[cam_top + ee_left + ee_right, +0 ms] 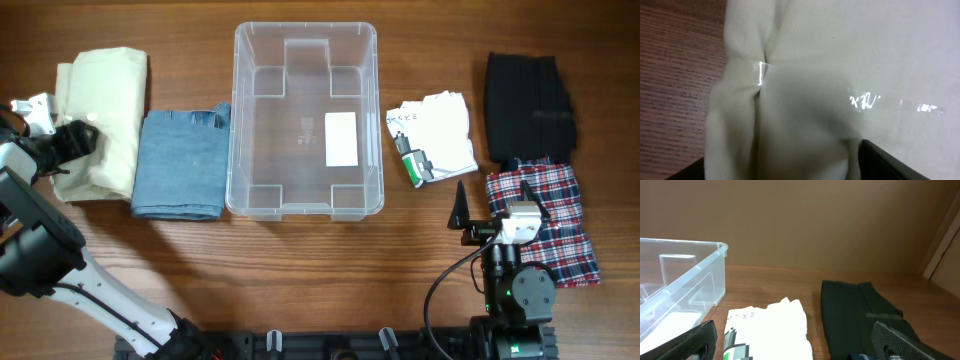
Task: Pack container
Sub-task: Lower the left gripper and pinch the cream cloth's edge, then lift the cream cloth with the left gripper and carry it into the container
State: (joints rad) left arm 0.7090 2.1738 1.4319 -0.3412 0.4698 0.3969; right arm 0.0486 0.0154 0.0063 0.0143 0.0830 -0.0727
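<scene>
Clear container, upright, open-topped, central

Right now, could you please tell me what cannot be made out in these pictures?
- Grip of the left pincer: left wrist view, folded cream cloth fills the blurred frame.
- Red plaid cloth: overhead, partly covered by the right arm.
- Writing on the white printed garment: overhead, too small.
- White label in the clear plastic container: overhead, too small.

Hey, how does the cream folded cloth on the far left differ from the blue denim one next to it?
The cream folded cloth is pale; the blue folded denim is mid-blue. The cream cloth lies farthest left; the denim lies right beside the clear plastic container. The left gripper is on the cream cloth; no gripper touches the denim. Both are folded on the wooden table.
</scene>
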